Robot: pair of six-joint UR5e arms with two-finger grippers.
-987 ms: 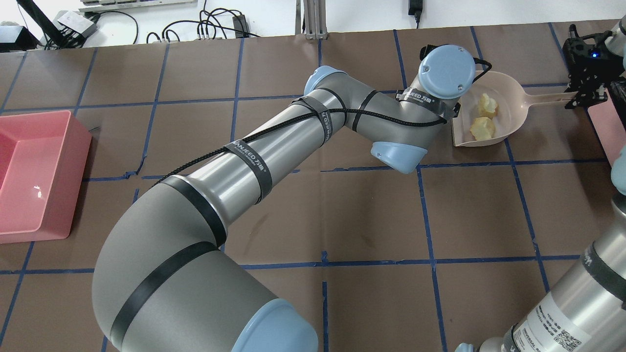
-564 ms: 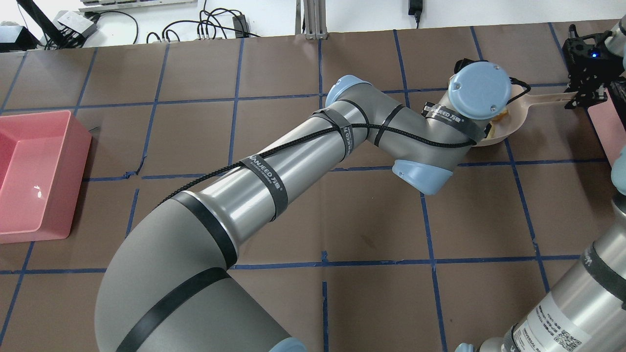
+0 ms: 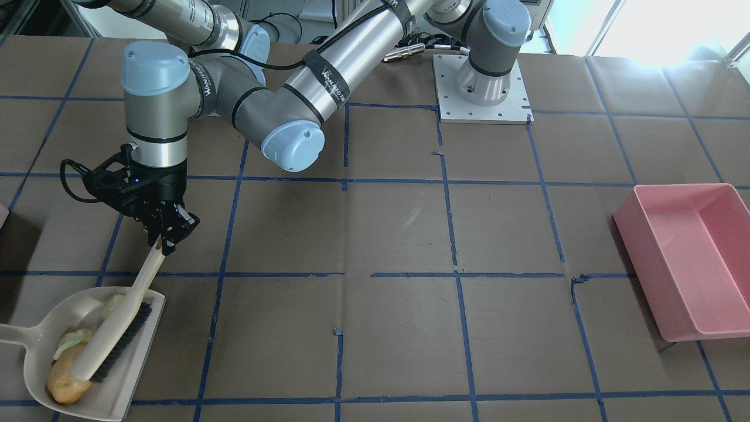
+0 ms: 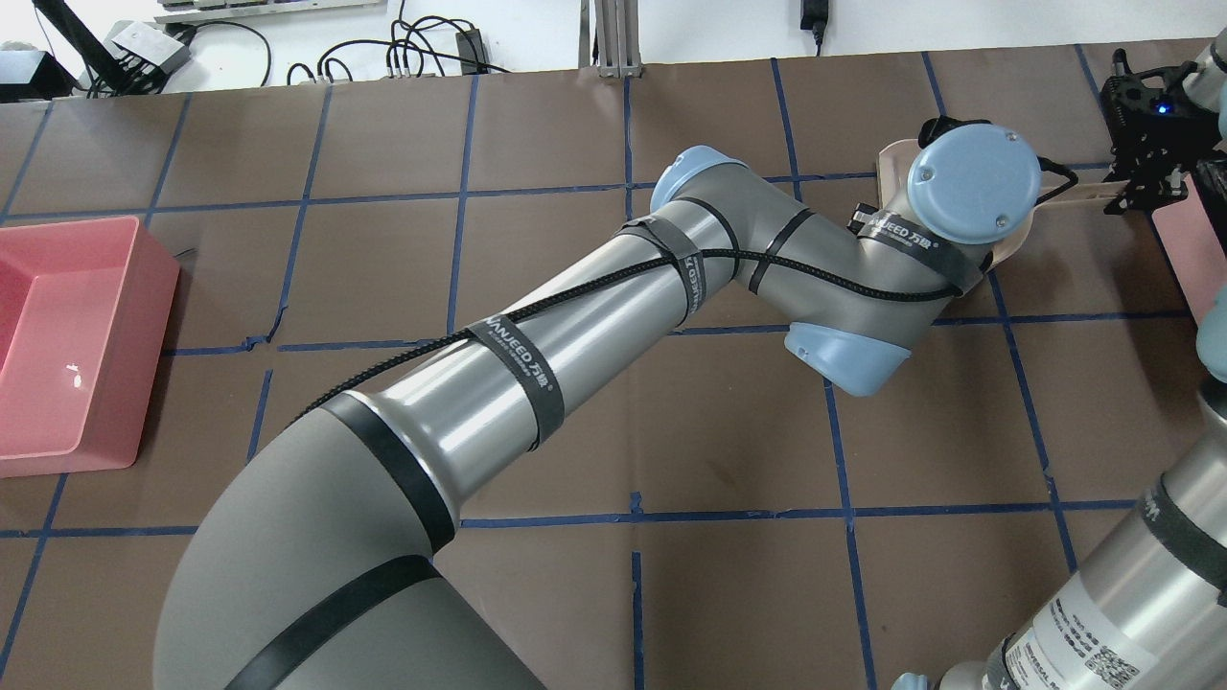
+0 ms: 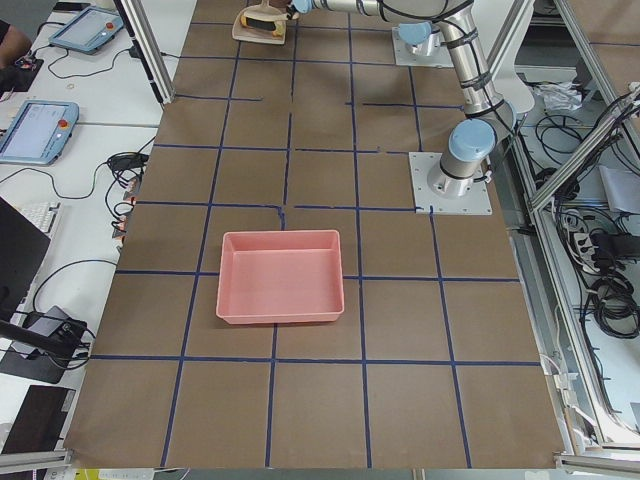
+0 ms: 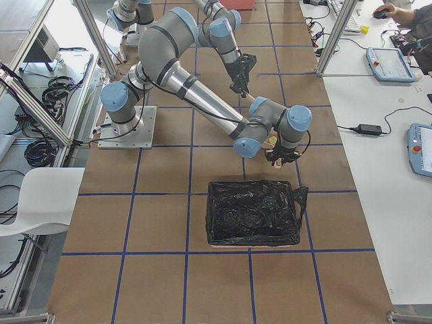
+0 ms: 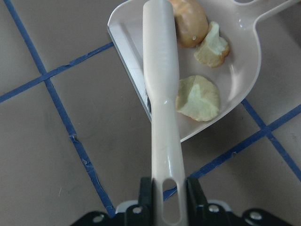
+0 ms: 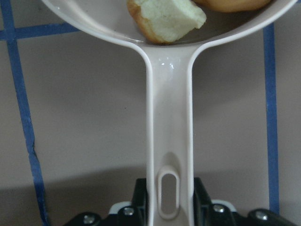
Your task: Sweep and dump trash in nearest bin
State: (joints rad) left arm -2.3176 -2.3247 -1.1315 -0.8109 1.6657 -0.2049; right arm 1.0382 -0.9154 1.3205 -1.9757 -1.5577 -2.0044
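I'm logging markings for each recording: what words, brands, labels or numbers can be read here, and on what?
"WANJEED" plus two Chinese characters: black strap round the left arm forearm.
"WANJEED" again: wrist strap on the same arm.
White label with QR codes on the right arm: too small to read.
Brush, dustpan, pink tub: no text seen.

left arm [image 3: 328, 70] stretched far across, wrist vertical, left gripper [image 3: 166, 240] pointing down, clamped on brush [image 3: 114, 331]; right gripper [image 8: 169, 200] clamped on dustpan [image 8: 169, 117].
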